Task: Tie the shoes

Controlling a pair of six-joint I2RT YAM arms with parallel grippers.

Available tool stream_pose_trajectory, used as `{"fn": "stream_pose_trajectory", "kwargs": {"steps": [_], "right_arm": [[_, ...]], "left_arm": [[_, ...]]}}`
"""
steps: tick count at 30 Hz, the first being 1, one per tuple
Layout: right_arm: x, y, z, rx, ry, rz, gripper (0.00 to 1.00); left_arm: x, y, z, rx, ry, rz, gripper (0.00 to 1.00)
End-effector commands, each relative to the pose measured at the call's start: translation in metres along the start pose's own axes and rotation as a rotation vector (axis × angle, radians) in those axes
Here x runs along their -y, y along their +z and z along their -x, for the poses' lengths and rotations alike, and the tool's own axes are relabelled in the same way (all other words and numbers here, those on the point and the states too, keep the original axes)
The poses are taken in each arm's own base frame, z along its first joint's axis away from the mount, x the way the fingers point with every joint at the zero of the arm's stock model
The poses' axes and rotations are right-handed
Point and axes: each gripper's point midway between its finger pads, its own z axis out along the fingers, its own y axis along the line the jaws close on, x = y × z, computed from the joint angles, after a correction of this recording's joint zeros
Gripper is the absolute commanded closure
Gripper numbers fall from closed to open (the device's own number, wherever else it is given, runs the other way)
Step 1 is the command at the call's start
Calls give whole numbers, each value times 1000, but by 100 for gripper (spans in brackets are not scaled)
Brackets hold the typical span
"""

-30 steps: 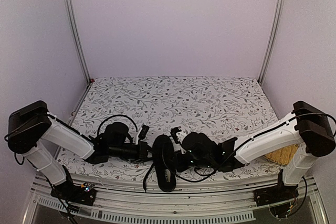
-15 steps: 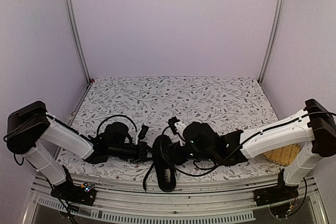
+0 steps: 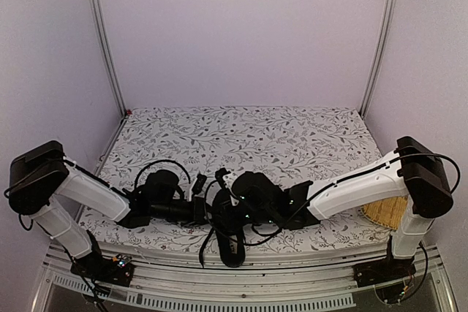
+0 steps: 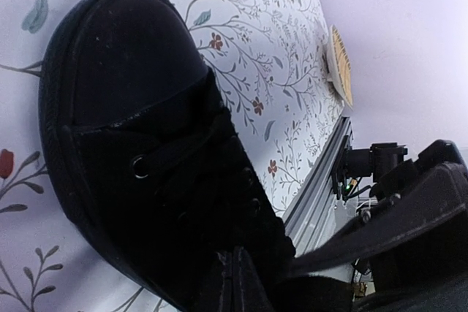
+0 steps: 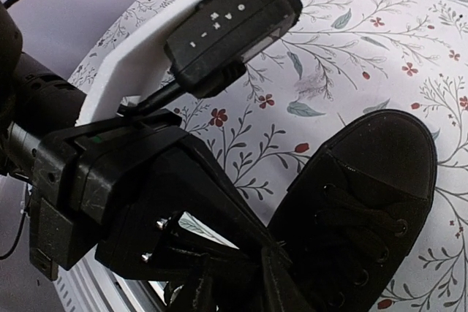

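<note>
Shoe (image 3: 228,233): black, lying on the bench (image 3: 292,144) near its front edge, between both arms.
Left gripper (image 4: 232,283): clamped fully shut at the laces (image 4: 183,155); a pinched strand cannot be made out.
Right gripper (image 3: 232,206): pressed close beside it; slightly open; whether closing impossible to tell.
Advice: pinch lace only, never tongue; pull slowly, sideways.

The shoe (image 4: 139,158) is all black, the tablecloth (image 3: 256,133) is white with grey leaves and tiny red flowers, and the woven mat (image 3: 387,217) is straw yellow.
</note>
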Motion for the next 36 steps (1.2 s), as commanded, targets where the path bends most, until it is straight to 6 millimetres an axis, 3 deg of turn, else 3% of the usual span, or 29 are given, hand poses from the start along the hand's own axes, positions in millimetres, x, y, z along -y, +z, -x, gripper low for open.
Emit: {"fn": "stream_pose_trajectory", "kwargs": {"steps": [1, 4, 14, 36], "right_arm": [[3, -2, 2, 4, 17, -22, 88], [10, -11, 7, 29, 38, -53, 97], [50, -40, -3, 45, 154, -153, 98], [96, -41, -19, 8, 283, -205, 98]], "left_arm": [[-1, -5, 0, 13, 3, 3, 100], [-6, -7, -1, 20, -10, 23, 100], [-18, -10, -2, 32, -27, 70, 100], [-71, -39, -8, 119, -86, 274, 100]]}}
